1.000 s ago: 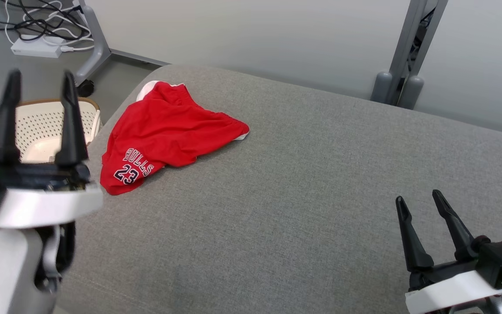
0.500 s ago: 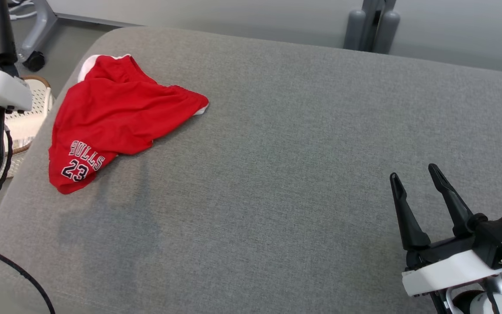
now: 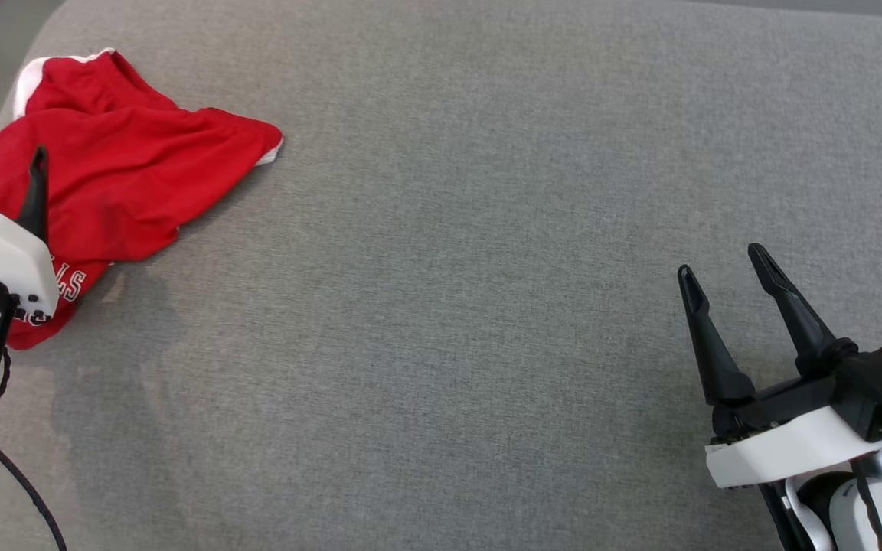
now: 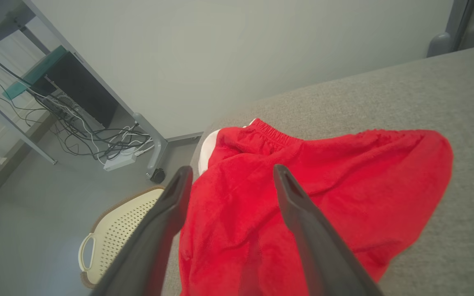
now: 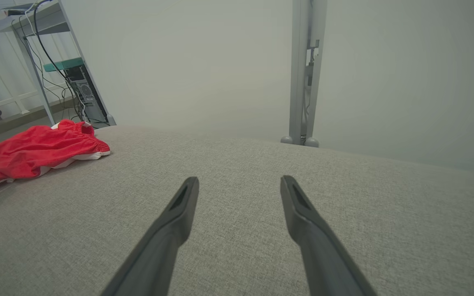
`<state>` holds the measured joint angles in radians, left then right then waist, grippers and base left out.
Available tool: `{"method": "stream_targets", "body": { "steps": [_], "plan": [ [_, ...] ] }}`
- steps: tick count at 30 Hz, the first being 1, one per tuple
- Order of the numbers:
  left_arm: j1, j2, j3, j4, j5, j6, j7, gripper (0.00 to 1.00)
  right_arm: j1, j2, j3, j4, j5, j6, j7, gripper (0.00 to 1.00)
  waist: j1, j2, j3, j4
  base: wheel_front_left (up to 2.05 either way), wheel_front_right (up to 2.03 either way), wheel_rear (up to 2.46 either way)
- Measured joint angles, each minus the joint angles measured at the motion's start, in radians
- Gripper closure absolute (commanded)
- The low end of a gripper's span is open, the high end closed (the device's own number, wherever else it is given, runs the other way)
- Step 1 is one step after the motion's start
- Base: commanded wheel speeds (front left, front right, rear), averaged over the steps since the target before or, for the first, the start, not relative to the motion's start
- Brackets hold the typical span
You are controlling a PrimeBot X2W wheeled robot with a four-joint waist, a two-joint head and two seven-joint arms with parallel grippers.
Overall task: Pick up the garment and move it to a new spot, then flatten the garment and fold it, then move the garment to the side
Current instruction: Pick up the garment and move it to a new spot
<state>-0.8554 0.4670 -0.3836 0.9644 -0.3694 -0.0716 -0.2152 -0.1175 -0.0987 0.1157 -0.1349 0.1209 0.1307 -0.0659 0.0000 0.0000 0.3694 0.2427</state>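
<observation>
two grippers, both spread wide and holding nothing. the left gripper [image 4: 232, 170] hangs over the crumpled red basketball shorts [image 3: 127, 176]; whether it touches them can't be told. the shorts lie at the far left corner of the grey upholstered surface [image 3: 449, 306]. the right gripper [image 3: 720, 262] hovers well apart from them, at the near right.

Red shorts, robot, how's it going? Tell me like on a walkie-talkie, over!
Left end effector open, pointed at the shorts. Right end effector open, over the gray cushion. Shorts crumpled, not gripped. Nothing lying on them.
</observation>
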Motion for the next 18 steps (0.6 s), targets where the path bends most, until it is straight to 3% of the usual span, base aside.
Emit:
{"method": "stream_targets", "body": {
  "steps": [9,10,13,14,15,18],
  "plan": [
    [-0.016,-0.027,-0.065,0.218,0.008,-0.043,0.057,0.00,-0.020,-0.015,0.009,-0.012,0.002,0.000,0.011,0.00,0.0000,0.0000,0.066,-0.044,0.00,0.00,0.00],
    [-0.019,-0.029,-0.068,0.233,0.007,-0.048,0.063,0.04,-0.023,-0.017,0.009,-0.013,0.004,0.000,0.012,0.00,0.0000,0.0000,0.072,-0.049,0.00,0.00,0.00],
    [-0.032,-0.032,-0.081,0.264,0.002,-0.051,0.084,0.54,-0.037,-0.024,0.010,-0.016,0.005,0.000,0.013,0.00,0.0000,0.0000,0.092,-0.063,0.00,0.00,0.00],
    [-0.035,-0.032,-0.082,0.268,0.000,-0.051,0.086,0.91,-0.041,-0.025,0.010,-0.018,0.005,0.000,0.013,0.00,0.0000,0.0000,0.097,-0.068,0.00,0.00,0.00],
    [-0.038,-0.030,-0.087,0.273,0.000,-0.051,0.086,1.00,-0.042,-0.026,0.009,-0.018,0.005,0.000,0.013,0.00,0.0000,0.0000,0.102,-0.072,0.00,0.00,0.00],
    [-0.057,-0.030,-0.089,0.277,-0.001,-0.049,0.051,1.00,-0.041,-0.026,-0.007,-0.019,0.005,0.000,0.013,0.00,0.0000,0.0000,0.112,-0.080,0.00,0.00,0.00]
  ]
}}
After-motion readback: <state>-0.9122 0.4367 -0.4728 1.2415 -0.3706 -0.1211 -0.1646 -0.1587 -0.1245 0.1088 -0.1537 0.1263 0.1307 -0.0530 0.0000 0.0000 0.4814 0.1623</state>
